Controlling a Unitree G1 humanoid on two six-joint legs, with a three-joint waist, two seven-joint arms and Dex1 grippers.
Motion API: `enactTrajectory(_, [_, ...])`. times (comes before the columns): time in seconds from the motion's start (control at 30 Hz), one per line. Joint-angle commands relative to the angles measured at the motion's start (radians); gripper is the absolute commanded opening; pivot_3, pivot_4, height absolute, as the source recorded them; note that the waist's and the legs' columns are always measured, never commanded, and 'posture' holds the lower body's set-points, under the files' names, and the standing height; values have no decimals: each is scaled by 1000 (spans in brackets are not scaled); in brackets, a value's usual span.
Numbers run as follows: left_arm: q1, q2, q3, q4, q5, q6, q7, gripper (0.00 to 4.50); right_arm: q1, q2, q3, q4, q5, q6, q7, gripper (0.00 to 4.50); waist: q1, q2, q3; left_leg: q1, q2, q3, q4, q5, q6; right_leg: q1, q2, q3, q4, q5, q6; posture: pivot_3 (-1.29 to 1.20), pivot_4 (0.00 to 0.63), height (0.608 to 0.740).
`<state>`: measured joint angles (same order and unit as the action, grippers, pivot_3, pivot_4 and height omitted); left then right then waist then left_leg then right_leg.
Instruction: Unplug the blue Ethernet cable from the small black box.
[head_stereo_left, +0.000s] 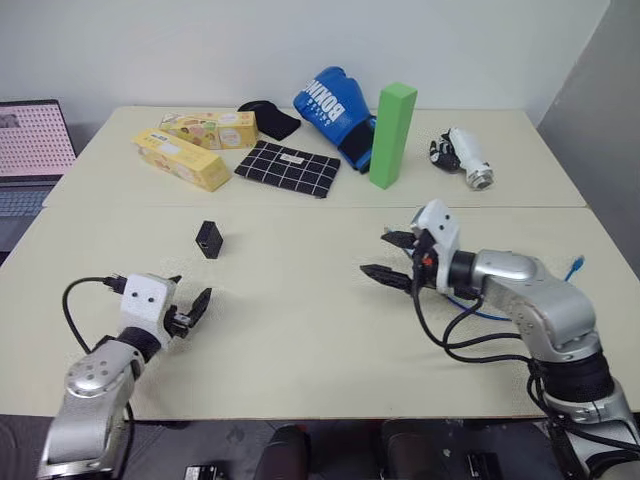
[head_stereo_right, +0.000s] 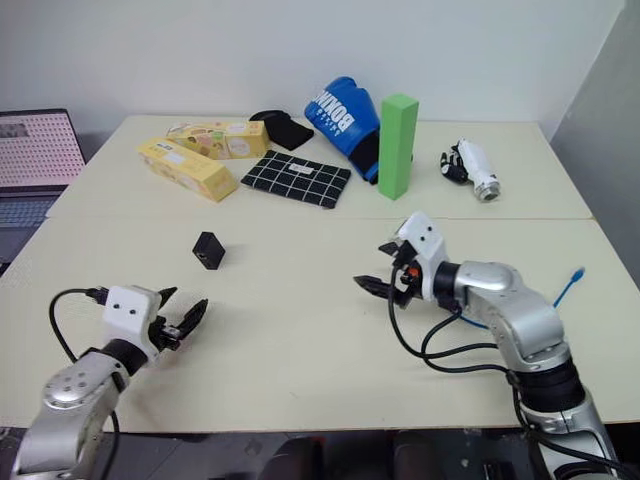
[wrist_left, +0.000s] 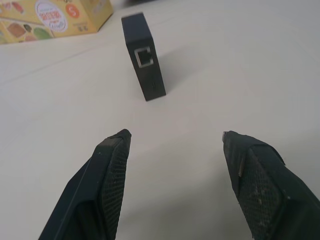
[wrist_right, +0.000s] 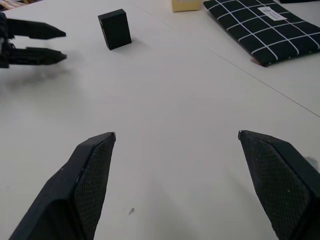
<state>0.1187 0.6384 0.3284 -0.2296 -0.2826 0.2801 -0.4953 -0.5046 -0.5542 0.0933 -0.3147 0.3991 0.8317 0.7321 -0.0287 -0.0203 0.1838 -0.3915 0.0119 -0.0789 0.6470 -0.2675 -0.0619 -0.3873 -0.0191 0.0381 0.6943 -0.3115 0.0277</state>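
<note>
Left gripper (head_stereo_left: 190, 312) hovers with fingers apart and empty; ahead of it the small black box (head_stereo_left: 208, 239) stands on edge, port bare, nothing plugged in. Right gripper (head_stereo_left: 397, 258) gapes wide, empty; the blue Ethernet cable (head_stereo_left: 574, 267) lies behind its arm, seemingly already freed

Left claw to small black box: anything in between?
Nothing. In the left wrist view, bare table runs from the open left claw to the small black box.
</note>
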Motion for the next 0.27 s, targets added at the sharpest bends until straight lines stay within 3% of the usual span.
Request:
enactTrajectory(0.03, [2,87,89,-71,-81,54,-101,3120,1,-79,-75,29,1,-36,37,4155,-1,0,0,0,0,0,0,0,0,0,0,0,0,0,0,0,150,740])
enactTrajectory(0.27, [-51,217,155,-17,-179,146,-248,3120,15,-172,-109,29,36,-34,101,4155,-4,0,0,0,0,2,-1,0,0,-1,1,0,-1,0,0,0,150,740])
